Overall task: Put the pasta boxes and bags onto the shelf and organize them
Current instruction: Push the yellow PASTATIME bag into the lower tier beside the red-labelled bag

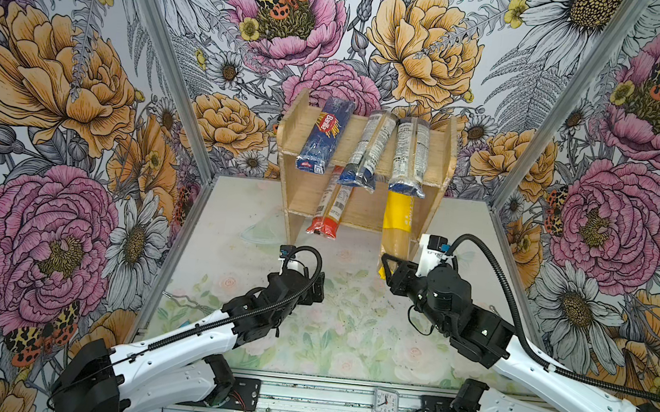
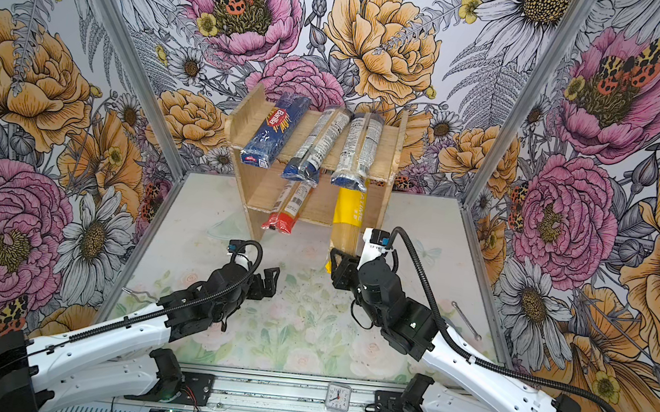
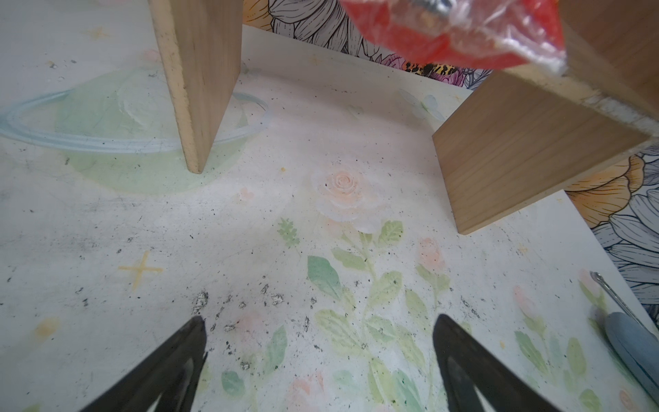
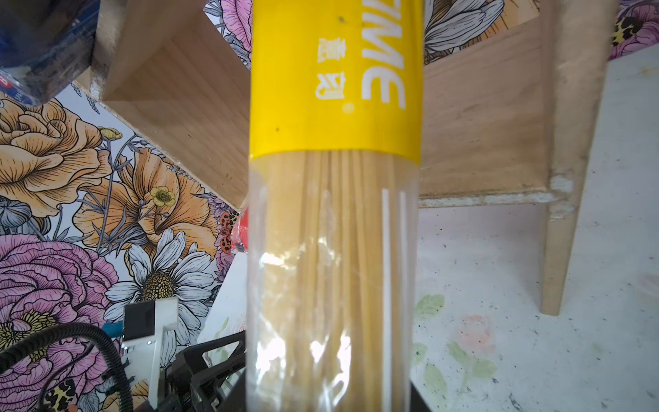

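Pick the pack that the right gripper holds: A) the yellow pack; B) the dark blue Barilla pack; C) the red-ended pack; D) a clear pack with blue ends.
A: the right gripper is shut on the yellow pack at its near end, its far end in the shelf, on the lower tier.

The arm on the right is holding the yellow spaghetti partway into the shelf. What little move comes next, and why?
Probably slide the yellow pack deeper along the lower tier of the shelf. The right gripper is shut on the pack's near end. Much of the pack overhangs the front edge, more than the red-ended pack beside it does.
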You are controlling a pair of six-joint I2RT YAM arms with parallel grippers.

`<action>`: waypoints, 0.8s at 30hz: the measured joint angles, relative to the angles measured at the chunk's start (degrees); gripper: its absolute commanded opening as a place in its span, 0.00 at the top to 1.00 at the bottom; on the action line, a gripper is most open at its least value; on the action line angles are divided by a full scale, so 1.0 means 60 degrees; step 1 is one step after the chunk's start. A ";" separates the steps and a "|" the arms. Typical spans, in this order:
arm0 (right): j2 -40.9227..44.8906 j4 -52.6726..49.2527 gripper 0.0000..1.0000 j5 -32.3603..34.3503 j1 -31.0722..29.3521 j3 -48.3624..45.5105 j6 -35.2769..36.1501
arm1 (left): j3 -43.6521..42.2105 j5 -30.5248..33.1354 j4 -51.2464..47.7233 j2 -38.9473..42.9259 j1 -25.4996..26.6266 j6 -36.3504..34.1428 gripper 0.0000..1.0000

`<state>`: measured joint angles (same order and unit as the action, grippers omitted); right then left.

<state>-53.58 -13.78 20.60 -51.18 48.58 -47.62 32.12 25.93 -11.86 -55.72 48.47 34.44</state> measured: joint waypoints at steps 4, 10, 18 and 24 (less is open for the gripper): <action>-0.0284 0.0160 1.00 0.0084 0.0131 0.0066 -0.0175 | 0.0000 0.0000 -0.0066 0.0040 0.0000 0.0000 0.01; -0.0678 0.0280 1.00 0.0106 0.0419 0.0178 -0.0364 | 0.0000 0.0000 -0.0066 0.0040 -0.0062 0.0000 0.01; -0.1231 0.0521 1.00 0.0098 0.0670 0.0550 -0.0423 | 0.0000 -0.0007 -0.0069 0.0040 -0.0168 -0.0007 0.01; -0.1767 0.0561 1.00 0.0055 0.0670 0.0809 -0.0415 | 0.0000 -0.0091 -0.0084 0.0040 -0.0353 -0.0015 0.01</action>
<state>-64.18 -10.41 20.93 -47.16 53.43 -50.11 32.12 25.39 -12.36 -55.48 46.35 34.35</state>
